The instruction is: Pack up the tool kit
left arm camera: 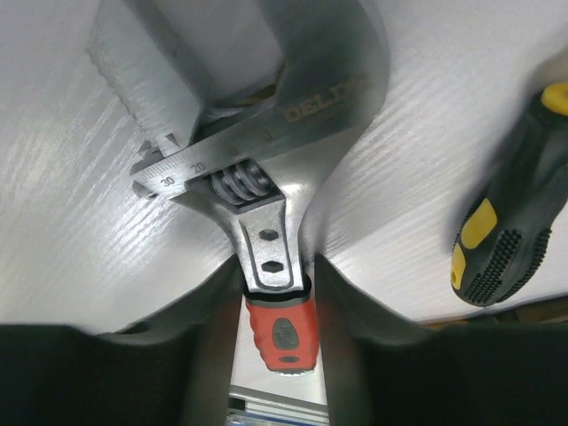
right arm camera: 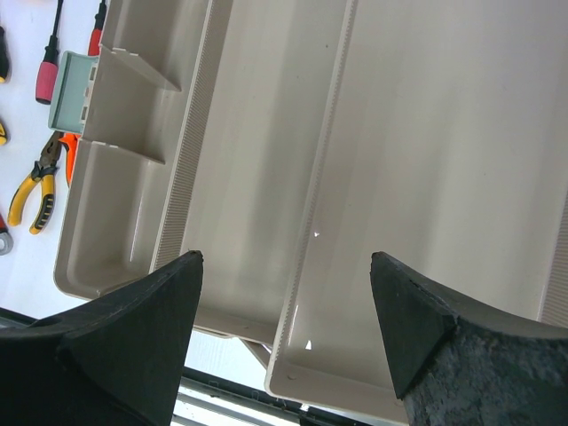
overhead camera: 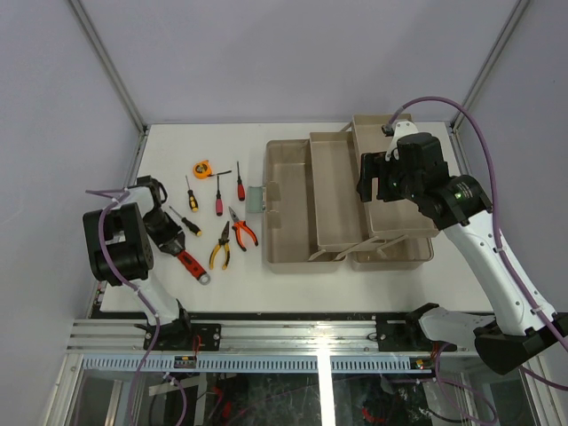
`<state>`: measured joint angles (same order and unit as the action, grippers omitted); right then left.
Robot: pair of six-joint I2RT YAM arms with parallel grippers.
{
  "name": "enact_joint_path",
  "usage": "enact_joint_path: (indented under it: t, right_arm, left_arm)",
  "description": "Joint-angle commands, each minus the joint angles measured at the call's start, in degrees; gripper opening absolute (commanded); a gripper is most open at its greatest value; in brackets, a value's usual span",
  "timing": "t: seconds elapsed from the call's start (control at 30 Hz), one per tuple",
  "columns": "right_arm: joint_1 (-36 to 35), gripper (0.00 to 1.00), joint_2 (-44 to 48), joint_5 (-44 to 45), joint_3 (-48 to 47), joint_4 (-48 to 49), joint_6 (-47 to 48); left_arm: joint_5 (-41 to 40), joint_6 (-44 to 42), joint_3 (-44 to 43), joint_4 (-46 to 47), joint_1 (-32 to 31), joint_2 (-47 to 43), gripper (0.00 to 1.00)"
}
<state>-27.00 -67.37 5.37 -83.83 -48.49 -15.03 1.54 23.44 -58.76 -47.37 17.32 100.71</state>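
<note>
Packing barely begun: toolbox (overhead camera: pixel 288 257) stands open on the table (overhead camera: pixel 337 288), nothing inside. Tape measure (overhead camera: pixel 204 168), screwdrivers (overhead camera: pixel 218 195) and pliers (overhead camera: pixel 222 248) lie left of it. Left tool (left arm camera: pixel 275 284) is closed on the wrench (left arm camera: pixel 266 204), which lies flat. Right tool (right arm camera: pixel 284 266) hangs wide open and empty over the box.

Tight left, open right
The large beige plastic toolbox (overhead camera: pixel 288 226) is open from above, raised trays (overhead camera: pixel 335 191) covering its right part. Its green latch (overhead camera: pixel 256 200) narrows the gap to the orange-handled pliers (overhead camera: pixel 244 232); a black-and-yellow screwdriver (overhead camera: pixel 185 220) lies just beside the red-handled wrench (overhead camera: pixel 191 264).
</note>
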Motion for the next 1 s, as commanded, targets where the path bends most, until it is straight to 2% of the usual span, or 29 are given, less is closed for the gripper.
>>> enact_joint_path:
  t: [0.0,0.03,0.07,0.23,0.43,0.6,0.97]
  right_arm:
    - [-0.05,0.83,-0.11,0.49,-2.32,2.20,0.02]
    - [-0.04,0.83,-0.19,0.52,-2.37,2.23,0.00]
    - [0.01,0.83,-0.28,0.52,-2.45,2.22,0.02]
    - [0.00,0.83,-0.95,0.22,-2.78,2.51,0.02]
    - [0.07,0.84,-1.43,-0.21,-3.14,3.02,-0.15]
    - [0.07,0.85,-1.37,-0.76,-2.78,3.35,-0.68]
    - [0.07,0.88,0.58,-0.09,-1.11,3.21,-1.05]
  left_arm:
    - [-5.71,0.65,3.71,9.93,0.74,4.72,0.17]
    - [-5.23,0.78,4.12,10.04,0.76,4.66,0.03]
    - [-4.84,1.00,4.56,10.08,0.76,4.48,0.00]
    - [-3.69,0.97,5.23,10.48,0.78,2.33,0.00]
    - [-0.83,-0.88,2.02,10.19,0.74,-4.93,0.00]
    - [1.55,-2.45,-3.17,5.97,0.74,-7.67,0.00]
    - [4.07,-3.74,-8.54,0.99,0.74,-10.61,0.00]
